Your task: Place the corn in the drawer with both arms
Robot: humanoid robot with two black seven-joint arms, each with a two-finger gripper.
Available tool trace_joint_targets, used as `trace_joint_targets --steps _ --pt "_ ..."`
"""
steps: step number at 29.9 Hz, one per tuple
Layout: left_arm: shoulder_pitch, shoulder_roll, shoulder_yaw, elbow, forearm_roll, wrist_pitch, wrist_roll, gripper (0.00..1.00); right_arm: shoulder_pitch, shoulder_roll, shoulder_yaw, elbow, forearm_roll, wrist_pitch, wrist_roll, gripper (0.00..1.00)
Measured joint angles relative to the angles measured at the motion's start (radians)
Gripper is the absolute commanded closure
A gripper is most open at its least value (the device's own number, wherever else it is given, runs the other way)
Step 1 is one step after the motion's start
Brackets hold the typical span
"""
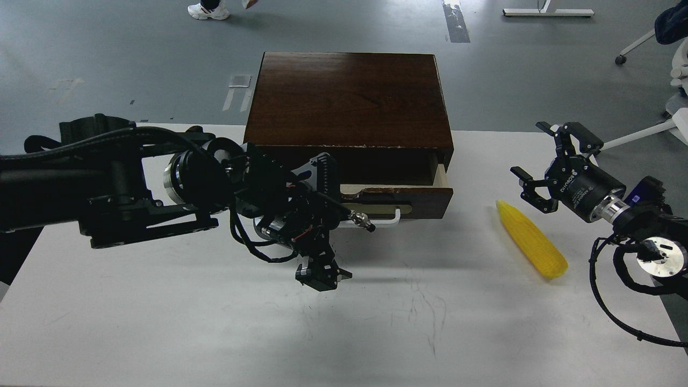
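The yellow corn lies on the white table at the right, clear of the box. The dark brown box stands at the table's back edge. Its drawer is pulled out a little, showing a strip of pale wood, and its white bar handle faces me. My left gripper is at the handle's left end and hides it. Its fingers stand apart, both down over the table in front of the drawer. My right gripper is open and empty, just above and right of the corn's tip.
The white table has scuff marks in front of the drawer. A cable loop hangs from the right arm near the table's right edge. Chair legs stand on the grey floor at the back right.
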Motion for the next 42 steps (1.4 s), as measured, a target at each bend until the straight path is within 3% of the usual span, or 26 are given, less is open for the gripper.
trace_joint_targets --steps 14,20,31,38,42 --pt "-0.024 0.002 0.0 0.006 0.019 0.0 0.005 0.02 -0.002 0.001 0.0 0.0 0.0 0.0 0.0 0.0" --pt "-0.074 0.006 -0.037 -0.016 -0.104 0.0 0.005 0.02 -0.002 0.002 0.0 0.0 0.0 0.0 0.0 0.0" --pt "-0.072 0.089 -0.275 0.04 -0.875 0.0 0.005 0.02 -0.001 -0.003 0.0 0.0 0.0 0.0 0.0 0.0" --pt "0.072 0.214 -0.345 0.111 -1.348 0.009 0.007 0.02 -0.002 -0.004 -0.002 0.0 -0.001 0.0 0.0 0.0" --pt "0.184 0.286 -0.358 0.134 -1.606 0.097 0.007 0.02 -0.002 -0.004 -0.006 0.0 -0.002 0.0 0.0 0.0"
